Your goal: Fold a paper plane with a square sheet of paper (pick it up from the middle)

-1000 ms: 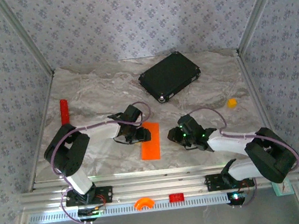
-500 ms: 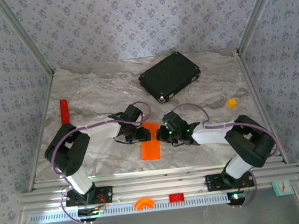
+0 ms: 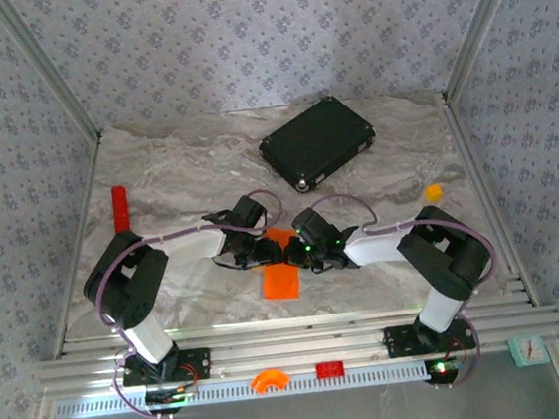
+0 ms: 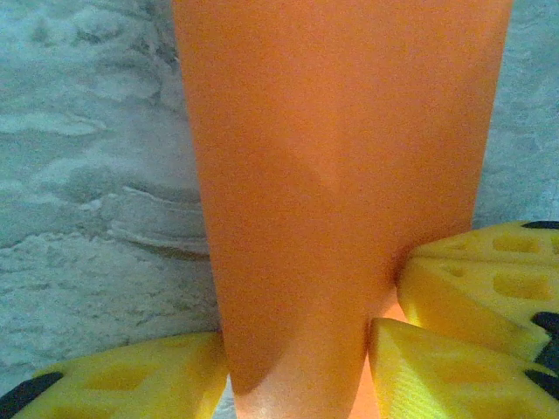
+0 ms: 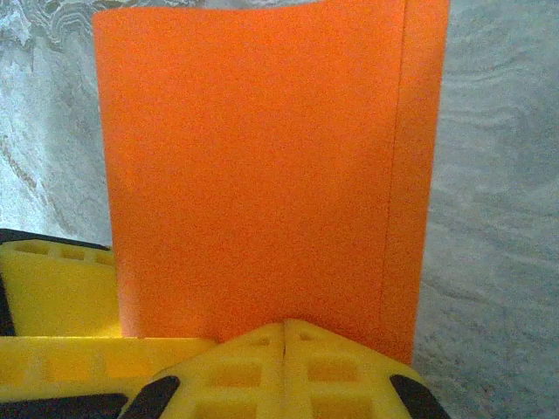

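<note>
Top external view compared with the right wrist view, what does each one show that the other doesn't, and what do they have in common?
Top external, not right wrist: the black case, the red cylinder, the small orange-yellow lump, and the left arm and right arm reaching toward mid-table.
Right wrist, not top external: the right end effector shut, yellow fingertips together at the near edge of the orange paper, and a straight line, crease or layer edge, near the paper's right side.
Both: the orange paper on the marbled table, right end effector at it.
</note>
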Robot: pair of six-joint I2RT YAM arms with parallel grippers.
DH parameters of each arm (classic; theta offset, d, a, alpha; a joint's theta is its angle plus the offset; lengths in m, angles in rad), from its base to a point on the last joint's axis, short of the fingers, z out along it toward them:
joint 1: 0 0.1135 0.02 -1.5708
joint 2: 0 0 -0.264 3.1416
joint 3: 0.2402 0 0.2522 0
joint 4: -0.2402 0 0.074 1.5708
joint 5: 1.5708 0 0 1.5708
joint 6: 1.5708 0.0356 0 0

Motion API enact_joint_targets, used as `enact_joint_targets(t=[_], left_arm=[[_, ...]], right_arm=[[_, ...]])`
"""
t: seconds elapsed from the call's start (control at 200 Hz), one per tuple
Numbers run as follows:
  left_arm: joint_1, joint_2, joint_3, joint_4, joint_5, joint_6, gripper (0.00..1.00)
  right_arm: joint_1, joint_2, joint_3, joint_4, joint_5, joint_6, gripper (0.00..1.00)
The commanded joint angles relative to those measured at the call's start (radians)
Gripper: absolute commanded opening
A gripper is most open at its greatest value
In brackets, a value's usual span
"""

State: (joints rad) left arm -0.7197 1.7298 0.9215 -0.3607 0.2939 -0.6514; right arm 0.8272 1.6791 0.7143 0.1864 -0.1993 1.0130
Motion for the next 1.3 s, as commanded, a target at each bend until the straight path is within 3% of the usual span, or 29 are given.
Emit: enact_joint_targets(t=[0.0, 0.31, 0.575, 0.94, 1.294], left_arm=[[-0.007, 0.115, -0.054, 0.039, -0.126, 0.034, 0.52], [-0.014, 0.12, -0.054, 0.048, -0.123, 0.027, 0.52], [-0.016, 0.131, -0.041, 0.037, -0.128, 0.032, 0.51], [-0.016, 0.126, -0.049, 0.042, -0.139, 0.026, 0.49], [-0.017, 0.138, -0.041, 0.039, -0.143, 0.007, 0.51]], right_arm=[[0.01, 0.026, 0.021, 0.004, -0.024, 0.001, 0.02], [-0.02, 0.004, -0.12, 0.041, -0.039, 0.032, 0.01], [-0.011, -0.036, -0.011, 0.045, -0.086, -0.037, 0.14], [-0.042, -0.271, -0.188, 0.011, 0.14, 0.033, 0.19], [-0.084, -0.451, -0.305, -0.037, 0.214, 0.079, 0.22]])
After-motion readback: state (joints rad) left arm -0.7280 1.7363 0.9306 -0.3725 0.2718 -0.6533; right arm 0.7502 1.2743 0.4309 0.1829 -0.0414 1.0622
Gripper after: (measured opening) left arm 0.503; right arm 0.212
